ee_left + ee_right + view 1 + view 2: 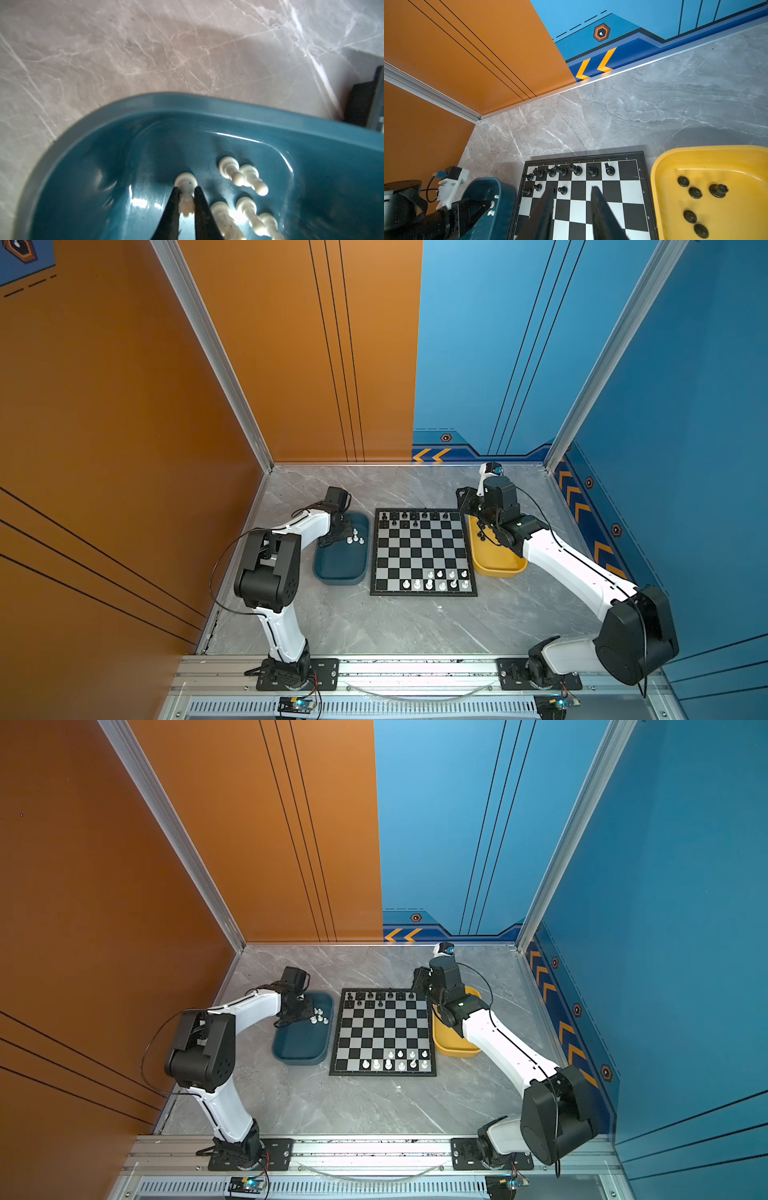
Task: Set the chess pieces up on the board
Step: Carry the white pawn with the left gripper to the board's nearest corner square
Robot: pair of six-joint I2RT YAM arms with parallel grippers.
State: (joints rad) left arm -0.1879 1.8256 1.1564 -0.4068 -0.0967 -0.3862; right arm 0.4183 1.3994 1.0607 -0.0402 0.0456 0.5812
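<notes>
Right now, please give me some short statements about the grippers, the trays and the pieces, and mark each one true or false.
1. The left gripper is shut on a white piece in the teal tray. True.
2. The right gripper holds a black piece. False: its jaws stand apart, empty, above the board.
3. The yellow tray holds white pieces. False: black pieces lie in it.
4. The white pieces on the board stand in its rows nearest the arm bases. True.

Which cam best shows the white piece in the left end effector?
Left wrist view: the small white plastic chess piece sits close up, clamped in the left end effector, inside the dark teal plastic tray. In both top views the left arm hides it; right wrist view, too small to tell.
</notes>
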